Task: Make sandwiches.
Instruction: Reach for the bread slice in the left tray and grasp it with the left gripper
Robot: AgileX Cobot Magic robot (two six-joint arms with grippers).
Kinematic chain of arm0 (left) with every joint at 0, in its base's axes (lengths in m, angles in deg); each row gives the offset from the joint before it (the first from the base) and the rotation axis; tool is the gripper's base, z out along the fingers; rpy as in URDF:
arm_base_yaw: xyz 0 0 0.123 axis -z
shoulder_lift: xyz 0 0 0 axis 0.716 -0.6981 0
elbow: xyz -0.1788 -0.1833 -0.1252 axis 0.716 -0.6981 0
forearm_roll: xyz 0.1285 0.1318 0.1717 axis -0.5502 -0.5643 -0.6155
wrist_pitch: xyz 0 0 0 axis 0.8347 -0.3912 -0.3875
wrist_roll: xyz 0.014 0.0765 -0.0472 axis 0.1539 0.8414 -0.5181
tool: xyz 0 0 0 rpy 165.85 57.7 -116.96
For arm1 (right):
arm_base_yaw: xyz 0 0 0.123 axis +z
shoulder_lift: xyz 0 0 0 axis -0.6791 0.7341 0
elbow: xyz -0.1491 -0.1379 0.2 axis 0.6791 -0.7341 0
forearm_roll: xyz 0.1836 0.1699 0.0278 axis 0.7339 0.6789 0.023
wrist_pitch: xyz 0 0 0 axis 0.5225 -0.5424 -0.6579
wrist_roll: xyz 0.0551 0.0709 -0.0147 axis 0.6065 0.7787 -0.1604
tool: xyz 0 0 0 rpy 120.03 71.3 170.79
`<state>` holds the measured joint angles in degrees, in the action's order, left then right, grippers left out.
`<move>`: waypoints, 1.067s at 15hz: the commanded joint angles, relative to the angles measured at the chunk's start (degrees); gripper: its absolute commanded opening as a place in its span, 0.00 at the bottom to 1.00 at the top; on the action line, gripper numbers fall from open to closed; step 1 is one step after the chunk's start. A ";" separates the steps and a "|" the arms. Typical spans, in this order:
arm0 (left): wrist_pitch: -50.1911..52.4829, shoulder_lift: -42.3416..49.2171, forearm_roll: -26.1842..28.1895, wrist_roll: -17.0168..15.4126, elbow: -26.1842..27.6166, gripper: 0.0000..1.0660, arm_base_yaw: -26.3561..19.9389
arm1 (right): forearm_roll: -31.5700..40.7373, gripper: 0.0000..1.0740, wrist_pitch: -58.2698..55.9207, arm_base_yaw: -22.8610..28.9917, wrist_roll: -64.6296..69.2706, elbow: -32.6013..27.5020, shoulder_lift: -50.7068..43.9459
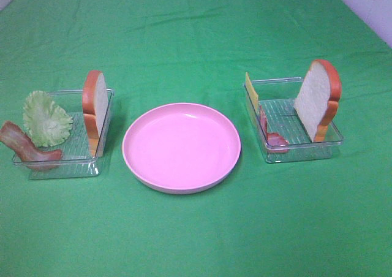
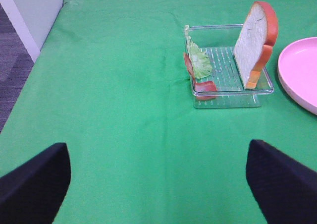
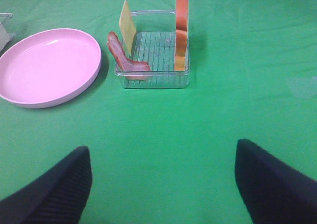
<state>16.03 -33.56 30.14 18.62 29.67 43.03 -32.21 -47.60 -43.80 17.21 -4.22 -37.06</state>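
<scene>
Evidently no assembly is done yet: the pink plate (image 1: 184, 188) sits bare between two clear trays, apart from both.

The left tray (image 1: 37, 166) holds a lettuce leaf (image 1: 46, 119), a bacon strip (image 1: 24, 145) draped over its outer rim, and a bread slice (image 1: 95, 108) standing on edge against the wall nearest the plate. The right tray (image 1: 300, 154) holds an upright cheese slice (image 1: 251, 90), a second bacon strip (image 1: 272, 136) and a second bread slice (image 1: 317, 99) leaning at the side away from the plate.

Judged step: fetch a bread slice as the base. Recommended: come down from above, pinch across the two white faces near the top crust, lift clear of the tray wall before travelling, then lay it flat mid-plate.

Left gripper (image 2: 158, 184): fingers (image 2: 34, 184) spread wide, nothing between them, over green cloth (image 2: 124, 110) short of its tray. Right gripper (image 3: 161, 184): likewise wide, empty, and clear of all food.
</scene>
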 commanded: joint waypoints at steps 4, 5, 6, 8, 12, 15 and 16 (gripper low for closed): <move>0.57 1.15 0.46 -0.06 -0.11 0.85 -0.06 | 0.23 0.70 0.52 -0.29 -0.92 0.00 -0.46; 0.57 1.15 0.46 -0.06 -0.11 0.85 -0.06 | 0.23 0.70 0.52 -0.29 -0.92 0.00 -0.46; 0.57 1.15 0.46 -0.06 -0.11 0.85 -0.06 | 0.23 0.70 0.52 -0.29 -0.92 0.00 -0.46; 0.57 1.15 0.46 -0.06 -0.11 0.85 -0.06 | 0.23 0.70 0.52 -0.29 -0.92 0.00 -0.46; 0.57 1.15 0.46 -0.06 -0.11 0.85 -0.06 | 0.23 0.70 0.52 -0.29 -0.92 0.00 -0.46; 0.57 1.15 0.46 -0.06 -0.11 0.85 -0.06 | 0.23 0.70 0.52 -0.29 -0.92 0.00 -0.46; 0.57 1.15 0.46 -0.06 -0.11 0.85 -0.06 | 0.23 0.70 0.52 -0.29 -0.92 0.00 -0.46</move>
<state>16.03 -33.56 30.14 18.62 29.67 43.03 -32.21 -47.60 -43.80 17.21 -4.22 -37.06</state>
